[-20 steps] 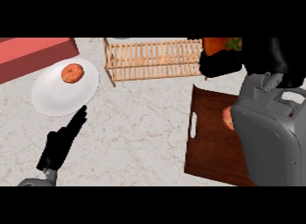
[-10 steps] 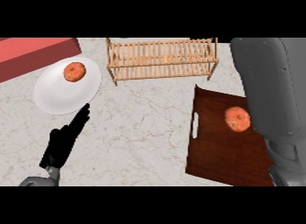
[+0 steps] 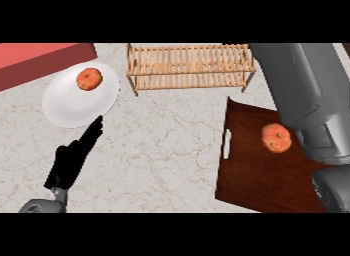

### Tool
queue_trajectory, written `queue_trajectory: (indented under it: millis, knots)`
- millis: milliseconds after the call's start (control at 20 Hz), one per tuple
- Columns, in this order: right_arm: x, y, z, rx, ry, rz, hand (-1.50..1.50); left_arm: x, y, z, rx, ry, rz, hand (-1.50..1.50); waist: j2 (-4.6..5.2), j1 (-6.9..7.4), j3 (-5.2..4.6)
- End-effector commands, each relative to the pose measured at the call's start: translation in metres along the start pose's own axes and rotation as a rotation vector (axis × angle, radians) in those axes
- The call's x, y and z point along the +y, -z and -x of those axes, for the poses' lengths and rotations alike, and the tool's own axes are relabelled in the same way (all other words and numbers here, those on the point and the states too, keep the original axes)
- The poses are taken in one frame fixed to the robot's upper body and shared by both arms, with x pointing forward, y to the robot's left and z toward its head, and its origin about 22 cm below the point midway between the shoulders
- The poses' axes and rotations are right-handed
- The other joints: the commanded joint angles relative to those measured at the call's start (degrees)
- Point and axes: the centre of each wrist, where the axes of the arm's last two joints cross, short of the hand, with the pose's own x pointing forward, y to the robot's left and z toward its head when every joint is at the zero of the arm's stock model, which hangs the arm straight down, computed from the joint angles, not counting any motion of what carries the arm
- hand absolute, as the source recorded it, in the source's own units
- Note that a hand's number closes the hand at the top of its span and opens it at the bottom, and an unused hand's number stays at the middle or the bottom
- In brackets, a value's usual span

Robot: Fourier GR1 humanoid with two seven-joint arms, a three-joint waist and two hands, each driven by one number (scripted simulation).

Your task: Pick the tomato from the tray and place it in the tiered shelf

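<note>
An orange-red tomato [image 3: 275,138] lies on the dark wooden tray [image 3: 255,172] at the right, just left of my right forearm [image 3: 303,95]. That grey forearm runs from the lower right up past the shelf's right end and leaves the view at the top, so its hand is hidden. The light wooden tiered shelf [image 3: 189,65] stands at the back centre with nothing visible in it. My left hand [image 3: 73,157] rests at the lower left, fingers straight and pointing toward the plate, holding nothing.
A white plate [image 3: 71,107] at the back left carries a second orange-red fruit [image 3: 88,79]. Behind it a red block [image 3: 30,62] lines the counter's far left. Marble counter stretches between the plate and the tray.
My right arm has stretched farther back, and its black hand has gone out of the top of the view. The tomato on the tray is now uncovered. The left hand stayed put.
</note>
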Motion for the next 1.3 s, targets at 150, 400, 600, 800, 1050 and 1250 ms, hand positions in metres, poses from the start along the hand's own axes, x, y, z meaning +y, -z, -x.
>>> queue_trajectory:
  millis: [150, 400, 600, 800, 1050, 1250]
  knots:
    - [0.034, 0.011, 0.007, 0.015, -0.011, -0.099, 1.50, -0.012, 0.004, 0.002, -0.007, -0.010, 0.015, 0.00, 0.81, 1.62, -0.02]
    - [0.048, 0.001, 0.003, 0.165, 0.593, -0.260, -1.50, -0.014, 0.008, -0.004, -0.017, -0.001, 0.030, 0.00, 0.86, 1.41, 0.25]
    - [0.045, 0.008, 0.017, 0.154, 0.824, -0.236, -1.50, -0.002, 0.006, 0.002, -0.010, 0.013, 0.012, 0.00, 1.09, 1.81, 0.17]
    - [0.043, 0.003, -0.002, 0.135, 0.943, -0.145, -1.50, -0.009, 0.010, -0.002, -0.009, 0.018, 0.016, 0.00, 0.84, 1.64, 0.05]
    - [0.020, 0.022, 0.032, 0.146, 1.011, 0.151, -1.50, -0.010, 0.007, 0.003, 0.002, 0.005, -0.011, 0.00, 0.24, -0.07, 0.04]
    - [0.002, 0.032, 0.056, 0.218, 1.032, 0.346, -1.50, -0.009, 0.000, 0.014, 0.026, 0.017, -0.021, 0.00, -0.44, -1.46, 0.02]
